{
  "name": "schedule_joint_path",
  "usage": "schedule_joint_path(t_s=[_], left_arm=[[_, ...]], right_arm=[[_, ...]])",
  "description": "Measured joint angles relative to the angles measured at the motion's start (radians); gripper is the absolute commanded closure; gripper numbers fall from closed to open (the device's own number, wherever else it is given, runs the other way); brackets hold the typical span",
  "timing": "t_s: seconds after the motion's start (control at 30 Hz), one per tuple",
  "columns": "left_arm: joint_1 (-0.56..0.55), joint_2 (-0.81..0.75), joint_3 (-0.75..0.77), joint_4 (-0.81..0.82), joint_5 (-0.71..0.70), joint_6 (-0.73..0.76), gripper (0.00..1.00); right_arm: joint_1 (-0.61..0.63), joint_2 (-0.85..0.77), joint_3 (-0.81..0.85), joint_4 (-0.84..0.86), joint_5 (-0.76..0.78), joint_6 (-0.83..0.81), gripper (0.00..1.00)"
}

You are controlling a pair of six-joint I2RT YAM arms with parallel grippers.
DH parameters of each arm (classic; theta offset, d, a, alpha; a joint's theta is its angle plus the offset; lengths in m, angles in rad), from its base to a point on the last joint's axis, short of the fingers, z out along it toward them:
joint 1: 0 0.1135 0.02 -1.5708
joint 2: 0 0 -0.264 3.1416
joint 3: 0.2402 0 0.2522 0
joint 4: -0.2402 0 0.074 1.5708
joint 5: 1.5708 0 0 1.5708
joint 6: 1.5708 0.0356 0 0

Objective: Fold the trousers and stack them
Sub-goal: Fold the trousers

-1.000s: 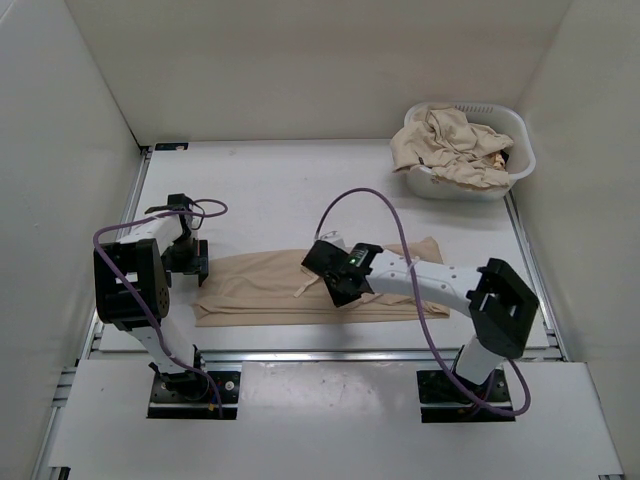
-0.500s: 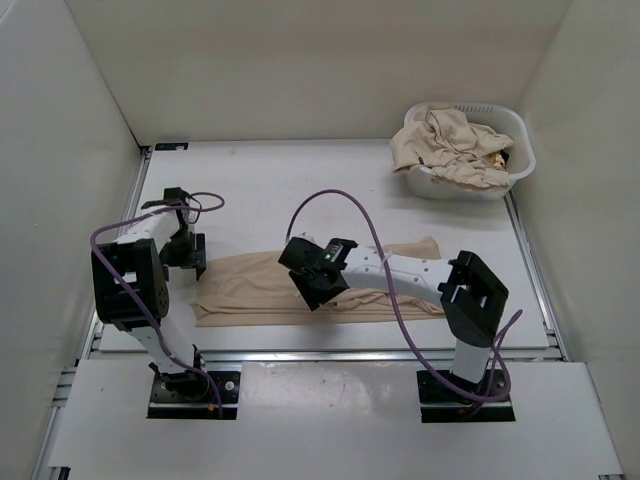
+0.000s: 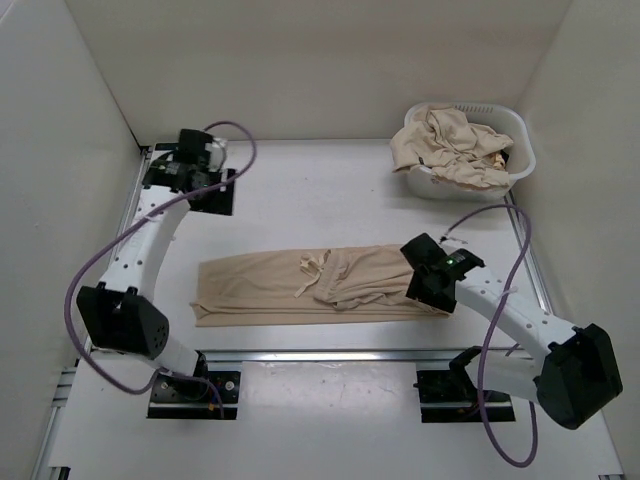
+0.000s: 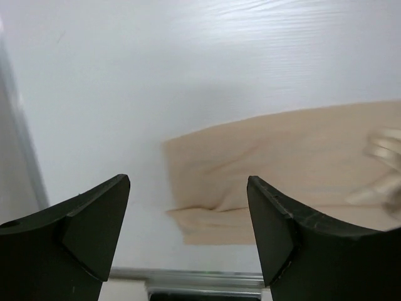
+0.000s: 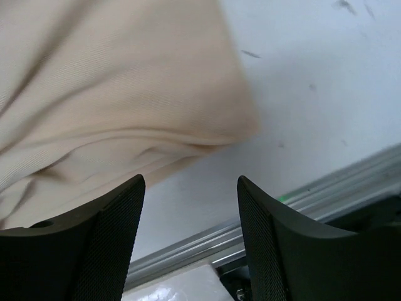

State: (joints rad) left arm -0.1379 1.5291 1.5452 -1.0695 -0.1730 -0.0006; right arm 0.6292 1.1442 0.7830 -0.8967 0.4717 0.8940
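Observation:
One pair of beige trousers (image 3: 255,288) lies flat and lengthwise across the middle of the table, its drawstring (image 3: 312,276) showing near the centre. More trousers (image 3: 450,145) are heaped in the white basket. My left gripper (image 3: 205,188) hovers open at the far back left, well away from the cloth; its wrist view shows the trousers' left end (image 4: 269,169) below the spread fingers (image 4: 100,219). My right gripper (image 3: 430,283) is open over the trousers' right end (image 5: 113,88), nothing between its fingers (image 5: 269,232).
The white laundry basket (image 3: 520,150) stands at the back right corner. White walls enclose the table on three sides. A metal rail (image 3: 320,352) runs along the near edge, also in the right wrist view as the rail (image 5: 250,238).
My right gripper opened, let go of the cloth and moved from the trousers' middle to their right end. My left arm swung from the left end up to the back left corner.

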Motion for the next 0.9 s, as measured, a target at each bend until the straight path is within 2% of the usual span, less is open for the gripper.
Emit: schedule_joint_path(t_s=[0.1,0.17,0.23,0.33,0.57,0.6,0.83,0.9], left_arm=[[-0.267,-0.053,0.019,0.028,0.063,0.000,0.07],[-0.488,-0.073,-0.036,0.078,0.078,0.002,0.01],[-0.683,-0.054,-0.098,0.105,0.087,0.003,0.01],[-0.851,0.021,-0.188,0.160,0.044,0.003,0.01],[-1.025,0.171,-0.220,0.294,-0.029,0.002,0.04],[-1.041,0.184,-0.224,0.319,-0.040,0.002,0.07],[-1.076,0.333,-0.246,0.470,-0.132,0.003,0.13],[-1.074,0.363,-0.276,0.493,-0.155,0.003,0.18]], right_arm=[[-0.147,-0.014,-0.058,-0.013,-0.024,0.036,0.34],[-0.254,-0.020,-0.075,0.005,-0.055,0.051,0.34],[-0.348,-0.026,-0.100,0.053,-0.098,0.066,0.35],[-0.439,-0.027,-0.140,0.117,-0.162,0.092,0.35],[-0.502,-0.025,-0.205,0.241,-0.261,0.143,0.37],[-0.508,-0.024,-0.219,0.247,-0.272,0.150,0.37],[-0.519,-0.024,-0.255,0.272,-0.295,0.185,0.39],[-0.525,-0.024,-0.256,0.272,-0.295,0.193,0.43]])
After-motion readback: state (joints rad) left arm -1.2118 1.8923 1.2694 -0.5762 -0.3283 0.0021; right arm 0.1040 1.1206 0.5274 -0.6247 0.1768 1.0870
